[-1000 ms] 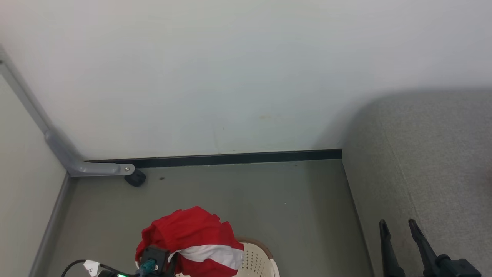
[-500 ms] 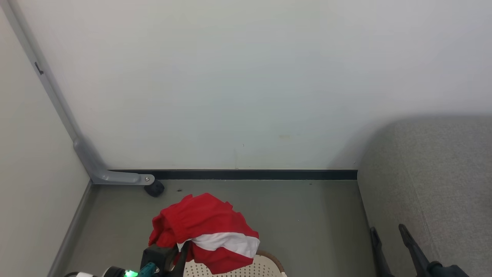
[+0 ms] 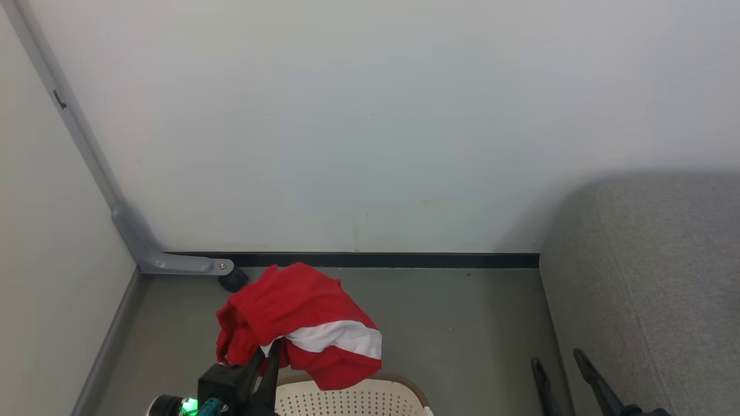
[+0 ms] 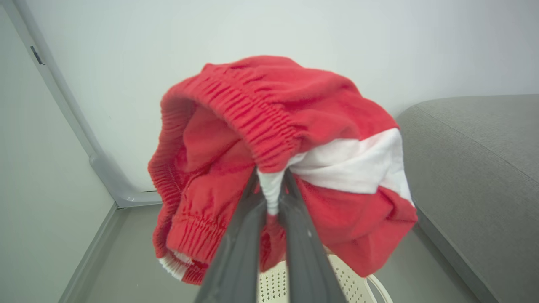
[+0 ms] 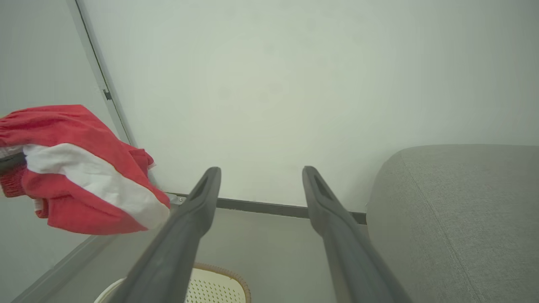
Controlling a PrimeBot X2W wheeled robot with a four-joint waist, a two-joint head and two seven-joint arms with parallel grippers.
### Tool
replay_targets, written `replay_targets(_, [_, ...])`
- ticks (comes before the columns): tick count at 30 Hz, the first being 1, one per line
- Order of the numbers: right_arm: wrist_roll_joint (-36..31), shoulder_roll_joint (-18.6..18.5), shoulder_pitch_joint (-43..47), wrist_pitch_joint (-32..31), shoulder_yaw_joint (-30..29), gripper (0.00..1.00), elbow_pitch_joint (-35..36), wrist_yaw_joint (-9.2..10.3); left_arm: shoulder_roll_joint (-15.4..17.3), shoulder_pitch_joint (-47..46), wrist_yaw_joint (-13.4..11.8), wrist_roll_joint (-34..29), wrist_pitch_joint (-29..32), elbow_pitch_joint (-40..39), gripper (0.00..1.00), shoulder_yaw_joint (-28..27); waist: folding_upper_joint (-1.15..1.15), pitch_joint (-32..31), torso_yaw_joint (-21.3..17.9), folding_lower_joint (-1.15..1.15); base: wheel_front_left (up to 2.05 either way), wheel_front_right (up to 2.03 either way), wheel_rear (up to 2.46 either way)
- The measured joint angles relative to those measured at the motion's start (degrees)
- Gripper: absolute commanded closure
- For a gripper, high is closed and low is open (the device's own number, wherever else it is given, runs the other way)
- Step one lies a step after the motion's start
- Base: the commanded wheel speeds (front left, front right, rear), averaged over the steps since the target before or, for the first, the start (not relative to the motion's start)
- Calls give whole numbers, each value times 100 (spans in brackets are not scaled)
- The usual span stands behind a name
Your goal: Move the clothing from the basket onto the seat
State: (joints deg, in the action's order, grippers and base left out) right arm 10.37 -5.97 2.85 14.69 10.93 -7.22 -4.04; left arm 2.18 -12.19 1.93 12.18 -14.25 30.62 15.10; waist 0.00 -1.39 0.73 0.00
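**Red garment held aloft, seat waiting to the right**

Head view: the left gripper (image 3: 270,349) is clamped on the clothing (image 3: 300,320), a bunched red garment with a white band. It hangs clear above the basket (image 3: 352,398) at the bottom edge. The seat (image 3: 647,277) lies to the right of the load, across a strip of bare floor (image 3: 457,323), so the carry has to run rightward. The right gripper (image 3: 556,358) sits by the seat's near-left edge, fingers apart and holding nothing (it is the nearer arm, but the load is on the other one).

Left wrist view: the two fingers pinch a white fold just under the ribbed waistband. The cloth spills to both sides, with its broad spread lying crosswise to the fingers. The hem droops below the pinch, so my guess is it could drag on the seat's rounded side edge unless it is carried high.

Right wrist view: the garment is on the left and the seat on the right. Only floor and the pale wall (image 5: 269,84) lie between them, so the path looks open. Only a corner of the basket is visible, so I cannot tell whether more clothing lies inside.
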Motion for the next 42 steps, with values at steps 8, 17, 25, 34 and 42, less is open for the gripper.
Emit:
replay_targets(8, [-144, -104, -14, -1, 314, 0, 40, -147, 5, 90, -92, 138, -1, -602, 100, 63, 0, 32, 59, 0, 0, 0, 0])
replay_targets(17, [-479, -275, -275, 0, 977, 0, 71, -253, 18, 187, 141, 71, -2, -1034, 100, 421, 0, 86, 113, 0, 0, 0, 0])
replay_targets(25, [-786, -370, -722, -3, 1614, 0, -26, -291, 38, 208, 322, -179, -2, -1230, 100, 772, 0, 130, 133, 0, 0, 0, 0])
replay_targets(34, [-921, -356, -1217, -49, 2124, 0, -327, -304, 154, 200, 470, -342, -3, -1416, 100, 1173, 0, 146, 165, 0, 0, 0, 0])
replay_targets(42, [-983, -276, -1550, -108, 2297, 0, -806, -304, 248, 181, 515, -525, -3, -1613, 100, 1588, 0, 144, 218, 0, 0, 0, 0])
